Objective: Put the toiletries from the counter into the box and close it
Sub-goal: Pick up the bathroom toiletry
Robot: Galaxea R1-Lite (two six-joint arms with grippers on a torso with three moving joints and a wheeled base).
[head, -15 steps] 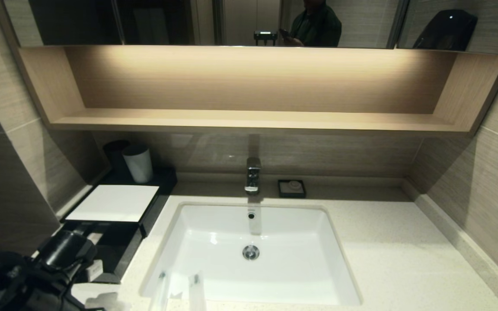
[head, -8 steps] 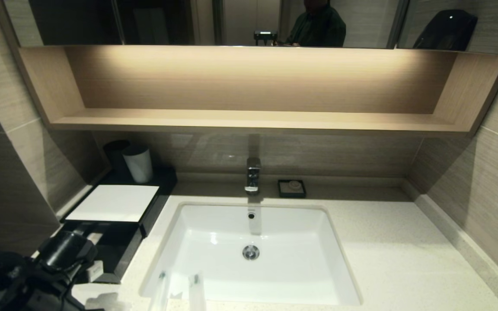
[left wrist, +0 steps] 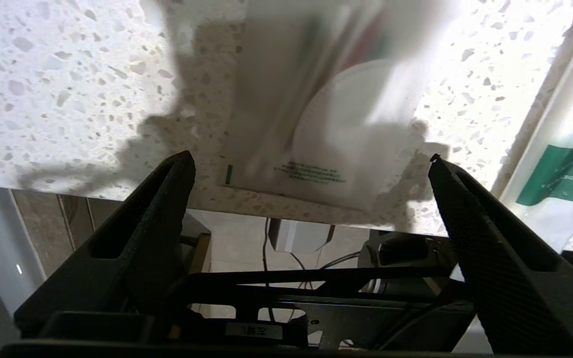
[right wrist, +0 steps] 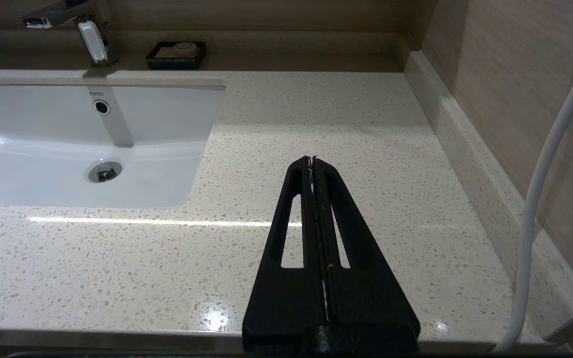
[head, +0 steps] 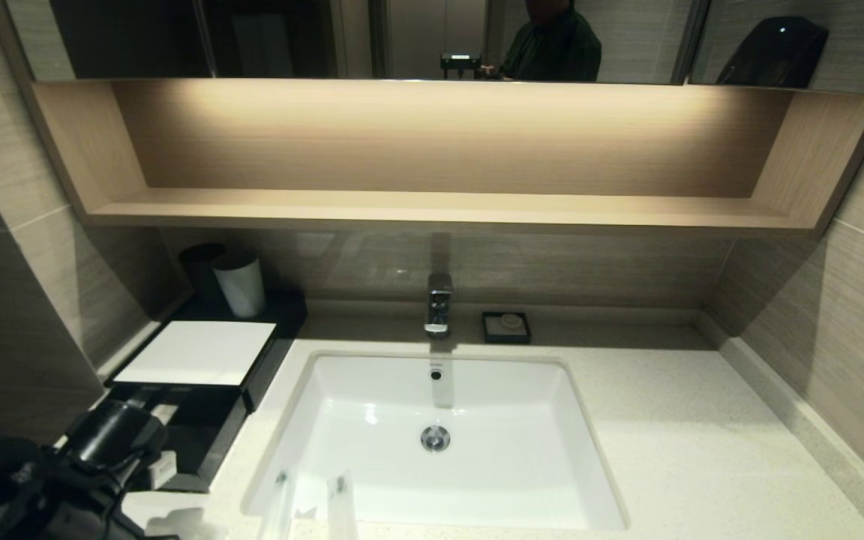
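Note:
The black box with the white top panel (head: 196, 352) stands on the counter (head: 672, 450) left of the basin. Its front drawer (head: 203, 442) is pulled out, and a pale item (head: 165, 470) shows in it beside my left arm (head: 109, 439). My left gripper (left wrist: 311, 159) is open and empty above the counter's front edge. It straddles a square packet with a white round item (left wrist: 336, 129), which also shows in the head view (head: 184, 521). Two long narrow packets (head: 278, 502) (head: 340, 506) lie near the basin's front rim, and one with a green label (left wrist: 555, 179) is beside my gripper. My right gripper (right wrist: 312, 161) is shut and empty over the right counter.
A white cup (head: 239, 283) and a black cup (head: 199, 266) stand behind the box. The tap (head: 438, 301) and a small black dish (head: 506, 327) are at the back of the white basin (head: 372, 390). A wooden shelf (head: 439, 206) runs above. A white cable (right wrist: 550, 149) hangs at the right wall.
My left arm has stayed practically still. Nothing on the counter has moved.

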